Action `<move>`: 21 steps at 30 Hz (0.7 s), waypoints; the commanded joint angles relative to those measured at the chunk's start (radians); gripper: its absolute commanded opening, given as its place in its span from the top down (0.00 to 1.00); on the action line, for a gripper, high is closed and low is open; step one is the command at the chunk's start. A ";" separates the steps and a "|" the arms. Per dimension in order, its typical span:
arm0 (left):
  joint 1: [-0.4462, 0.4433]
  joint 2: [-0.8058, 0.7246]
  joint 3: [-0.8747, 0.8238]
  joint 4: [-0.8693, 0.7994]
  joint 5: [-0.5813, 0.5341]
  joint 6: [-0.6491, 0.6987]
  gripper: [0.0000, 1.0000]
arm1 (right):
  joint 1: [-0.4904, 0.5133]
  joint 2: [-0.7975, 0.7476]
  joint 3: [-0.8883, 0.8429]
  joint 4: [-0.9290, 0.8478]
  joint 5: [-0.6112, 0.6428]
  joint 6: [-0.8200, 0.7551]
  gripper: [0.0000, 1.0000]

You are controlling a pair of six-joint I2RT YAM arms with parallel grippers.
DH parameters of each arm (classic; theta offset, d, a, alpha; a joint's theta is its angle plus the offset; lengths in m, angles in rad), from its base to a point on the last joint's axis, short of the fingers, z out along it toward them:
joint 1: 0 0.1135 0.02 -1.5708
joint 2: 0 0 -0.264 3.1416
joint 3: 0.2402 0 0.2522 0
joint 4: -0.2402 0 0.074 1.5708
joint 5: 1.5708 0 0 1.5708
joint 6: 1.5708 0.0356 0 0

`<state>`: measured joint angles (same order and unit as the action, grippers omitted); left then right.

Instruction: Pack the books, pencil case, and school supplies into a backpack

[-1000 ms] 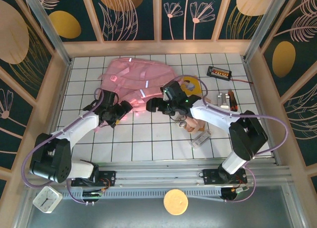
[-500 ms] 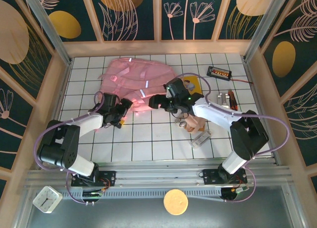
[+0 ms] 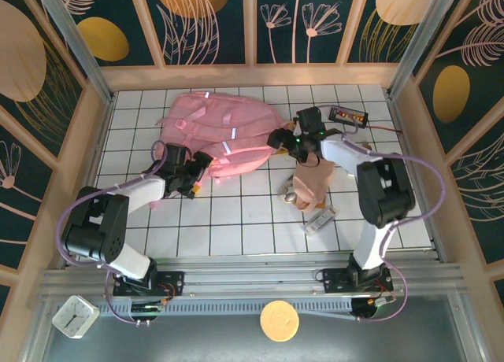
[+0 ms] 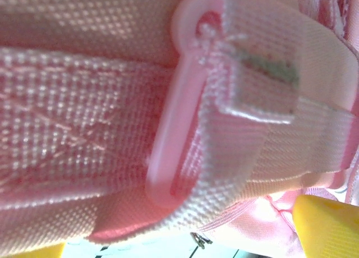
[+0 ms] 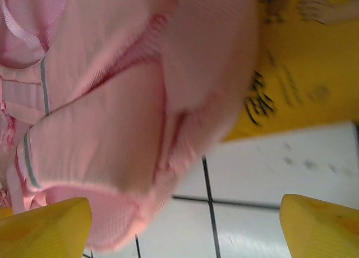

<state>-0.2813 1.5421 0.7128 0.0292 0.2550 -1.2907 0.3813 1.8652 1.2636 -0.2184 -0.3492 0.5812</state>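
pink backpack [image 3: 213,126] flat on tiles [image 3: 236,220], rear left, pale strips up. its strap buckle [image 4: 174,134] close before my left wrist camera. yellow book [image 3: 314,131] just beside its right edge. beige-pink pencil case [image 3: 313,182] nearer me, whitish-grey block [image 3: 319,221] just beside it.

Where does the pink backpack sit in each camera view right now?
Top external: the backpack lies upper centre-left, on the table's far half.
Left wrist: the backpack is very close, with a strap and pink buckle across the picture.
Right wrist: the backpack is left and centre, beside the yellow book.
Shared landmark: the white grid-lined table, top and right wrist.
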 commanded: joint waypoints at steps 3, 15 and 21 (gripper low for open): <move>0.008 -0.057 0.037 -0.109 0.006 0.099 0.01 | 0.005 0.133 0.119 0.037 -0.079 -0.031 0.13; 0.096 -0.193 0.010 -0.228 0.026 0.195 0.01 | 0.087 0.225 0.400 -0.025 0.184 -0.191 1.00; 0.160 -0.333 0.029 -0.324 0.009 0.233 0.01 | 0.237 0.067 0.357 0.376 0.635 -0.688 1.00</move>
<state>-0.1390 1.2625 0.7296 -0.2142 0.2607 -1.0981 0.5354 2.0804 1.6474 -0.1909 -0.0048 0.2398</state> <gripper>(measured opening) 0.989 0.099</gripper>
